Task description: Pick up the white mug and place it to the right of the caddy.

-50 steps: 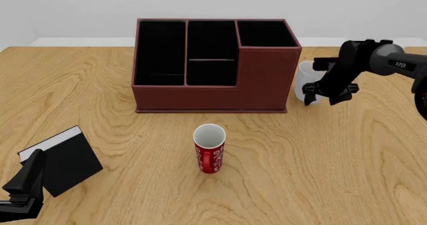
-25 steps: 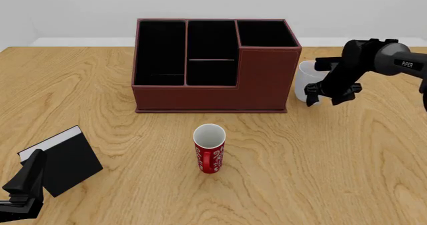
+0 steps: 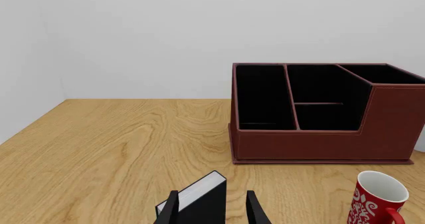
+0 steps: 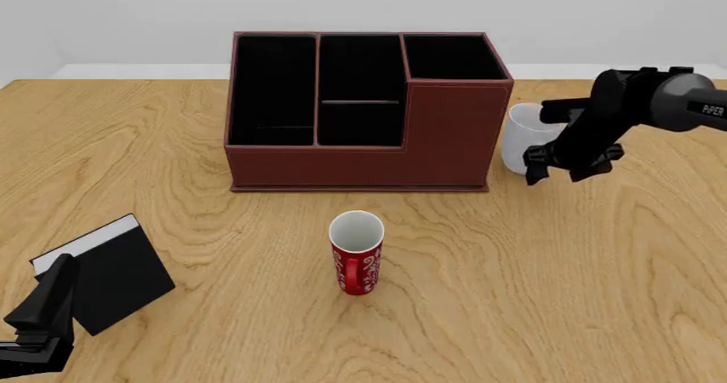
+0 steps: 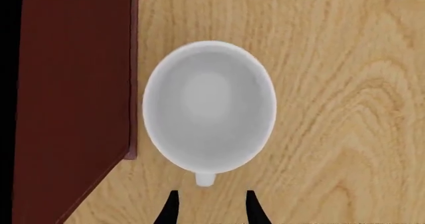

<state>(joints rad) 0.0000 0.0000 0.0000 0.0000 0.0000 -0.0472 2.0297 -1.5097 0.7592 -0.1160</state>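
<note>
Caddy [image 4: 369, 115] at table [image 4: 546, 272] far centre. White mug [image 4: 523, 138] upright on table just right of caddy, small gap between. My right gripper [image 4: 570, 163] just right of and before that mug, handle facing my fingers. Red mug [image 4: 357, 254] before caddy, near table centre, well apart. Book [image 4: 108, 271] at near left. My left gripper [image 3: 211, 211] over book's near edge.

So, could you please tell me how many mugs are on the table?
2: the white mug stands right of the caddy; the red mug stands in front of it.
</note>
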